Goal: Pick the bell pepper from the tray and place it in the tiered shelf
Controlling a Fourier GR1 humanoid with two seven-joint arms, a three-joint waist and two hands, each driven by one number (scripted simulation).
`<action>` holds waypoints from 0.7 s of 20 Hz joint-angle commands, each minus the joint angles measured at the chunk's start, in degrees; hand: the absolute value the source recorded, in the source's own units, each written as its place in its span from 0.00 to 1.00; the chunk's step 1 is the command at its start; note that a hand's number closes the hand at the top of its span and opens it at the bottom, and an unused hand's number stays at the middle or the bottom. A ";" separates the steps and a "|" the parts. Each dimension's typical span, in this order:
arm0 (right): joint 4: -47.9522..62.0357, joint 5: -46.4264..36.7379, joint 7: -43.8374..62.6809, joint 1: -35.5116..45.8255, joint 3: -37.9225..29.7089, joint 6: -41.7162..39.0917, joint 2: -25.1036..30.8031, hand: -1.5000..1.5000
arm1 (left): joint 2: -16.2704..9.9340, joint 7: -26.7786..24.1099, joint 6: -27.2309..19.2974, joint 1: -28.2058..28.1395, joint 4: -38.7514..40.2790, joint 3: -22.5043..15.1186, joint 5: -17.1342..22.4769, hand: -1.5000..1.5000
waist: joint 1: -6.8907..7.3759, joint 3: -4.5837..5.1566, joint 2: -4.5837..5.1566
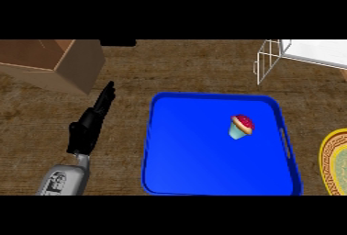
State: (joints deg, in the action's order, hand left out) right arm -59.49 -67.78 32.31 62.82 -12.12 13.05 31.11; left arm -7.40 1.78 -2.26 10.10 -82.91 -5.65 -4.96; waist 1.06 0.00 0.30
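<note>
**A:** What's in the tray?

**B:** I see one small thing in the blue tray point(166, 137), and it doesn't look like a pepper point(241, 126) to me: a pale teal, cone-like base with an orange band and a dark red, bumpy top. It looks more like a cupcake. It lies tilted on the tray floor, well to the right of my left hand point(92, 124) and about level with it.

**A:** And the tray itself?

**B:** One tray, glossy, smooth, rectangular with rounded corners and a raised rim; there's a slot handle in the right wall. It's just right of the hand, not touching it.

**A:** The hand?

**B:** Only the left one shows, black, on a grey forearm coming up from the lower edge. Its fingers are straight, pointing away from me, holding nothing.

**A:** The rest?

**B:** One white wire shelf point(271, 59) far right and beyond the hand, thin bars with a flat white panel. One tan box point(61, 66), cardboard-looking, just beyond the fingertips to the left. One round plate point(331, 160) with a yellow patterned rim, cut by the right edge. The counter point(122, 82) is brown and rough-grained.
</note>
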 commanded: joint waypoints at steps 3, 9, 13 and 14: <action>9.45 1.87 -4.50 0.58 -4.40 11.17 0.58 1.00 | -1.30 -1.11 2.56 0.47 0.56 1.98 1.74 0.50 | 0.08 -0.02 0.05; 14.18 13.88 -16.41 1.91 -10.96 18.78 -0.42 1.00 | 0.61 -2.49 0.25 -0.78 0.90 0.08 -1.01 0.50 | 0.25 -0.03 0.17; 19.88 17.57 -22.60 2.69 -13.49 21.26 1.67 1.00 | 1.48 -0.82 0.01 3.84 3.33 0.93 -1.01 0.50 | 0.00 -0.03 0.24; 21.97 15.44 -19.84 6.35 -11.60 19.45 1.96 1.00 | 0.41 -1.02 2.36 -0.40 -0.34 0.61 0.51 0.50 | 0.37 -0.01 0.07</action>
State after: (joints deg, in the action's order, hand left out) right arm -42.97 -53.45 14.90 65.79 -23.42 31.22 32.11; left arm -6.84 0.95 -1.31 10.73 -82.39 -5.02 -5.13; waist 1.26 -0.05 0.44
